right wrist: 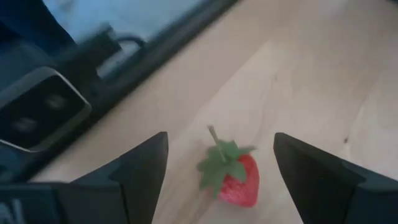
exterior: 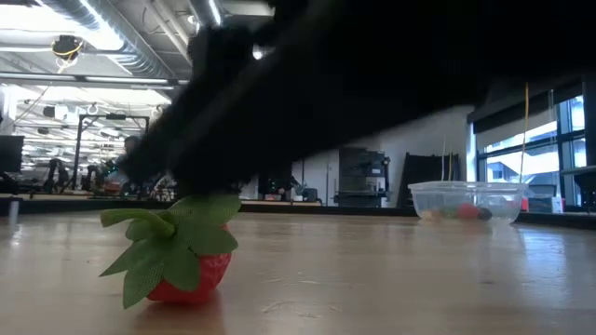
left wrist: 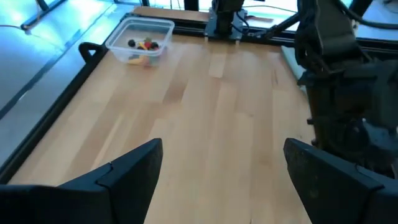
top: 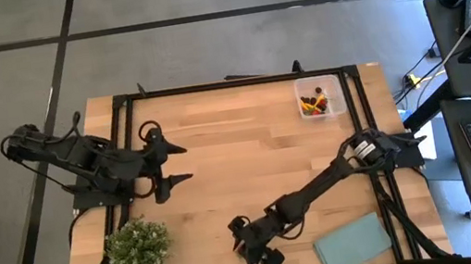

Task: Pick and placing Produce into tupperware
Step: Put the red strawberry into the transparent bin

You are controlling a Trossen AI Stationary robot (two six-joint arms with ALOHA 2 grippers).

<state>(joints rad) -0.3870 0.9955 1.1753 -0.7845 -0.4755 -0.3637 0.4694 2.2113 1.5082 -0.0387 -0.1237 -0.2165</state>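
Note:
A small red strawberry (right wrist: 236,177) with green leaves and a stem lies on its side on the wood near the table's near edge; the low view shows it as strawberry (exterior: 182,261). My right gripper (right wrist: 221,138) is open and hangs just over it, one finger on each side, touching nothing. In the high view the right gripper (top: 250,244) hides the fruit. The clear tupperware (top: 319,96) stands at the far right of the table with several small coloured pieces inside. My left gripper (top: 173,164) waits open at the table's left.
A bushy green plant (top: 138,250) stands at the near left corner. A flat grey-green rectangle (top: 354,245) lies at the near right, beside the right arm. A black frame rail (top: 238,83) runs round the table. Bare wood (top: 247,149) lies between the grippers and the tupperware.

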